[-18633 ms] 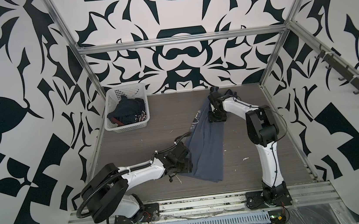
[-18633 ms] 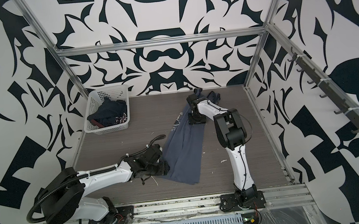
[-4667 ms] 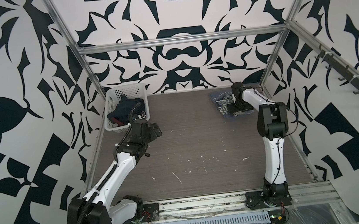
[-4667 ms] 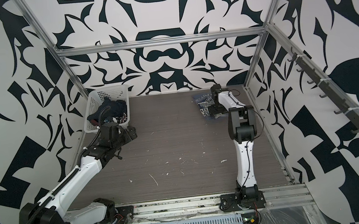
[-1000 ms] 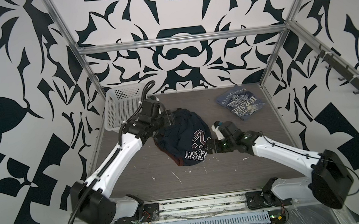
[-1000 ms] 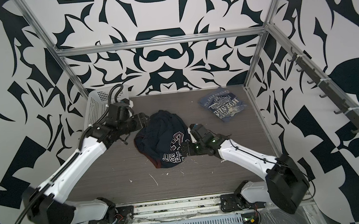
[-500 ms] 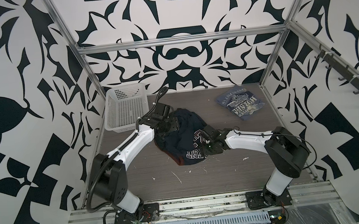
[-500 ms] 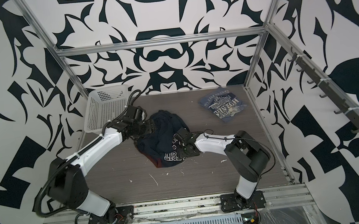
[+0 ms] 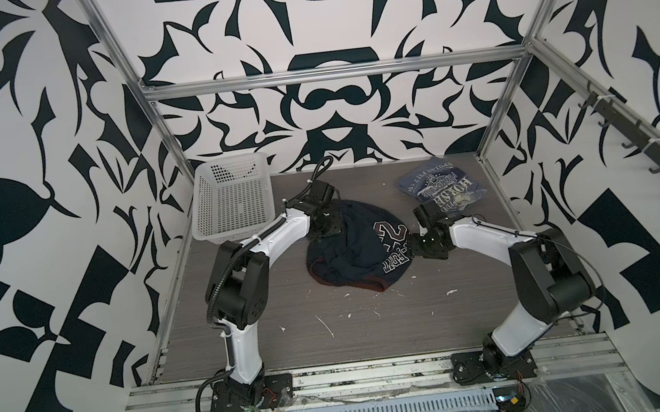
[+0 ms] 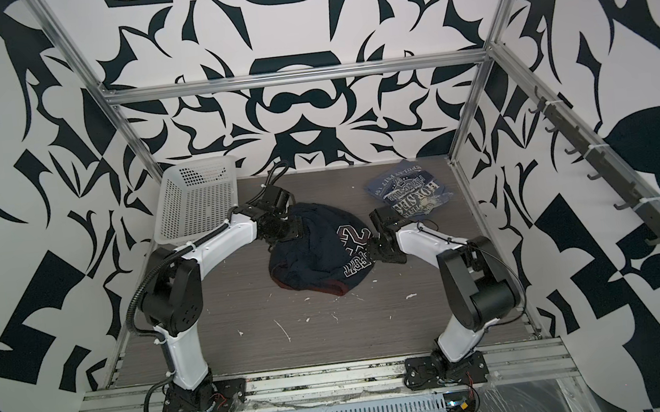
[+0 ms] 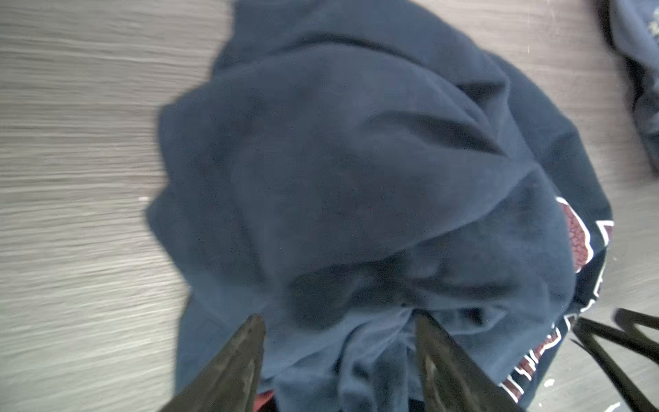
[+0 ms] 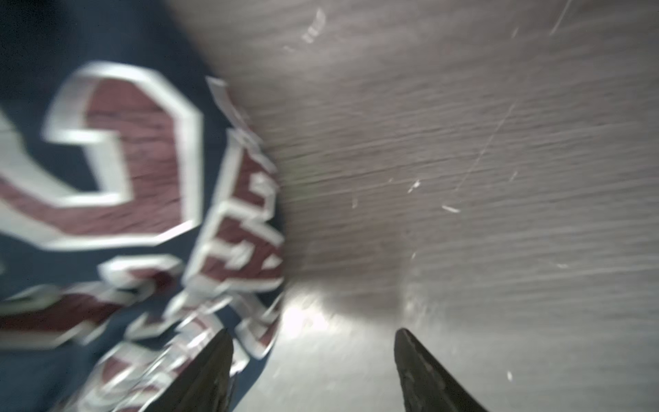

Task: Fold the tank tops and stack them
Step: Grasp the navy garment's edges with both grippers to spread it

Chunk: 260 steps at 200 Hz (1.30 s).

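Navy tank top point(image 9: 349, 251) lies crumpled in a mound at mid-table, between the two pincers. Left pincer point(image 11: 337, 317) sits at the mound's far-left edge, jaws spread, with a bunch of navy cloth between the fingers point(image 11: 235, 360); whether they bite the cloth cannot be told. Right pincer point(image 12: 310, 331) sits at the mound's right edge, jaws spread over bare table point(image 9: 374, 327), with the printed edge against one finger. In both top views the mound's long axis runs from far-left to near-right, the red-trimmed edge nearest the camera and the white lettering facing up on its right side. Slate-blue tank top point(image 9: 439, 185) lies folded flat, print up, in the far right corner, apart from both pincers. White perforated basket point(image 9: 227, 163) stands at far left.
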### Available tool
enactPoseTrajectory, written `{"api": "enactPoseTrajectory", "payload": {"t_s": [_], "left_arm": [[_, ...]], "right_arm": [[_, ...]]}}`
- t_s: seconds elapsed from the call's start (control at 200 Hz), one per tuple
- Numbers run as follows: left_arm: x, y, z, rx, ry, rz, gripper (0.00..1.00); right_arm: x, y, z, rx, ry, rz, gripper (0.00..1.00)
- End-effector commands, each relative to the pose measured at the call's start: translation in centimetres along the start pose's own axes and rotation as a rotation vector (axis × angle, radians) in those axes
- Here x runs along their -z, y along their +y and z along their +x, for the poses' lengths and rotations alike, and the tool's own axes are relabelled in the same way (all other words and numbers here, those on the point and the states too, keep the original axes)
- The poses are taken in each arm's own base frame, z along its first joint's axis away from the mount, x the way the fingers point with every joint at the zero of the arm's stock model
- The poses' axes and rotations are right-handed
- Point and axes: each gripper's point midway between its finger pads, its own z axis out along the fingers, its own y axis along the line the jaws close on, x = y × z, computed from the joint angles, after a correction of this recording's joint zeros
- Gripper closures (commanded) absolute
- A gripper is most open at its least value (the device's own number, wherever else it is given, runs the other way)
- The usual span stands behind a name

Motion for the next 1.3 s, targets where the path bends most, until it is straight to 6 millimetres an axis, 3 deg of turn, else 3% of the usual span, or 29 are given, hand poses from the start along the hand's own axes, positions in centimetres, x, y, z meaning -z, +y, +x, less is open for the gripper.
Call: {"api": "enactPoseTrajectory", "payload": {"t_s": [0.0,0.1,0.225,0.325,0.54,0.7,0.885,0.945,1.06,1.21,1.295], "left_arm": [[-1.1,0.8,1.1,-0.006,0.05,-0.067,0.39],[-1.6,1.6,1.2,-0.006,0.041,-0.105,0.45],[-2.3,2.0,1.3,-0.016,0.046,-0.119,0.51],[-2.8,1.9,1.2,-0.016,0.054,-0.117,0.59],[-2.9,1.6,0.4,-0.005,0.03,-0.101,0.76],[-0.7,1.7,-1.1,-0.004,-0.051,-0.1,0.91],[5.2,1.4,-3.7,-0.024,-0.222,-0.065,1.0],[7.3,1.0,-4.1,-0.032,-0.272,-0.036,1.0],[11.0,0.1,-4.4,-0.033,-0.342,0.035,1.0],[15.5,-2.0,-3.6,-0.026,-0.4,0.202,1.0],[17.1,-3.5,-2.4,-0.025,-0.387,0.326,0.98]], "right_arm": [[2.5,2.7,1.7,0.028,-0.015,-0.098,0.24],[3.5,6.6,4.3,0.116,-0.022,-0.144,0.21],[3.1,10.8,7.2,0.176,0.009,-0.194,0.19],[1.7,12.0,8.8,0.215,0.046,-0.148,0.18],[-1.4,9.9,9.8,0.224,0.082,0.004,0.24],[-1.3,8.5,8.5,0.262,0.031,0.101,0.52],[1.6,3.6,4.9,0.245,-0.082,0.242,0.85],[2.7,1.6,3.8,0.197,-0.105,0.249,1.0],[5.4,-0.9,1.6,0.116,-0.171,0.208,1.0],[11.1,-4.2,-1.7,0.033,-0.286,0.216,1.0],[14.3,-4.8,-3.1,0.012,-0.364,0.182,1.0]]}}
